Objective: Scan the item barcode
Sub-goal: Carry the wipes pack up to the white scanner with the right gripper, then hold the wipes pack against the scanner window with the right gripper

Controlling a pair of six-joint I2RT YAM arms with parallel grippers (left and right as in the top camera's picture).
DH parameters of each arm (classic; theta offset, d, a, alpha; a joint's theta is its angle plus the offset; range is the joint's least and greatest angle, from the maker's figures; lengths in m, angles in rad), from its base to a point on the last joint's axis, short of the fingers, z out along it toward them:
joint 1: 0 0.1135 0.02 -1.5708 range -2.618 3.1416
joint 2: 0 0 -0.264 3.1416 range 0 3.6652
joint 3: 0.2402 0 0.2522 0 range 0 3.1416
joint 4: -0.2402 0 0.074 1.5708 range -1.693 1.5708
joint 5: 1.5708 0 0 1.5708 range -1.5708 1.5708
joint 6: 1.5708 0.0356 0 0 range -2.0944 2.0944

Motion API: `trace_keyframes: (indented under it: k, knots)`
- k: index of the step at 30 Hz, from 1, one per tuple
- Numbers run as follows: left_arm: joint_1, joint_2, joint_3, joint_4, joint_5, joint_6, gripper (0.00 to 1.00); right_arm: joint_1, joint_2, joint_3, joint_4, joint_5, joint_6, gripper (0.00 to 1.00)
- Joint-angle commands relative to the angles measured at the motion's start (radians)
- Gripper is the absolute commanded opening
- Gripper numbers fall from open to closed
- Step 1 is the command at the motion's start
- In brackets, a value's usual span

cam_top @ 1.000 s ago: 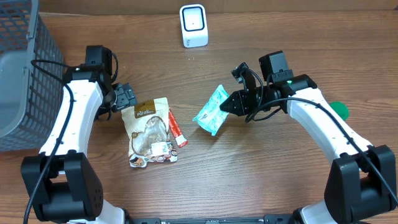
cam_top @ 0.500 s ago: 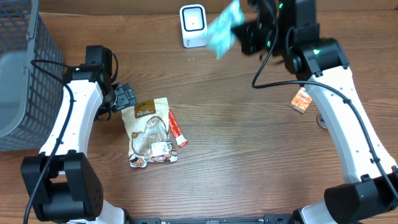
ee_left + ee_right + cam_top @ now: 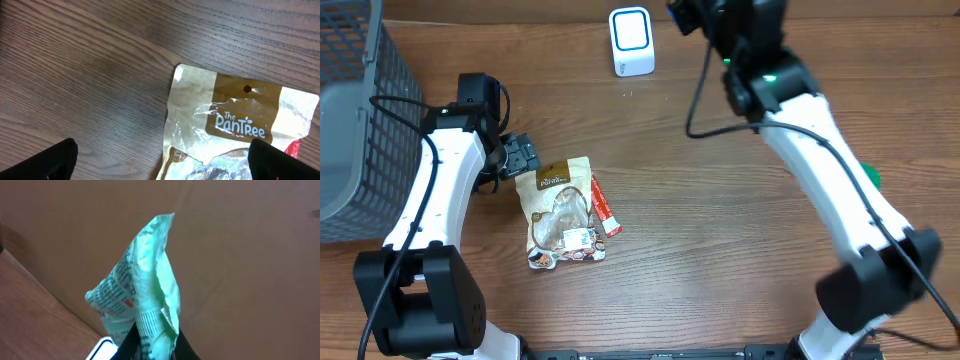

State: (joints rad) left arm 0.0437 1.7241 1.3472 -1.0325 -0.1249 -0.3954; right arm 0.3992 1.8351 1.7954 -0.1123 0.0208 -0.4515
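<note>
Currently the packet (image 3: 150, 295) is pinched tight in the right fingers (image 3: 127, 347), held up off the table (image 3: 720, 220) near the scanner (image 3: 631, 40). Left fingers (image 3: 50, 161) are spread wide and empty, over the pouch (image 3: 235, 120).

The overhead camera looks straight down on my whole table (image 3: 720, 250), with both arms in frame. My left wrist camera hangs close over the Pantree pouch (image 3: 235, 125) — the same pouch overhead sees left of centre. My right wrist camera faces outward past the green packet (image 3: 145, 300) to a brown wall — at its bottom edge a white corner, seemingly the scanner (image 3: 631, 40), shared with overhead.
</note>
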Motion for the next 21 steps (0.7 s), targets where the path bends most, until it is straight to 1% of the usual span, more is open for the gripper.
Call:
trace_keyframes:
  k: [1, 7, 15, 17, 21]
  knots:
    - [0.002, -0.016, 0.006, 0.0, -0.013, 0.007, 1.0, 0.007, 0.115, 0.018, 0.079, 0.039, -0.072, 0.04]
    - [0.002, -0.016, 0.006, 0.001, -0.013, 0.007, 1.0, 0.01, 0.29, 0.018, 0.28, 0.084, -0.148, 0.04]
    - [0.002, -0.016, 0.006, 0.0, -0.013, 0.007, 1.0, 0.013, 0.443, 0.018, 0.531, 0.114, -0.238, 0.04]
    - [0.002, -0.016, 0.006, 0.0, -0.013, 0.007, 1.0, 0.013, 0.468, 0.018, 0.564, 0.129, -0.238, 0.04]
    - [0.002, -0.016, 0.006, 0.0, -0.013, 0.007, 1.0, 0.013, 0.509, 0.018, 0.564, 0.129, -0.238, 0.04]
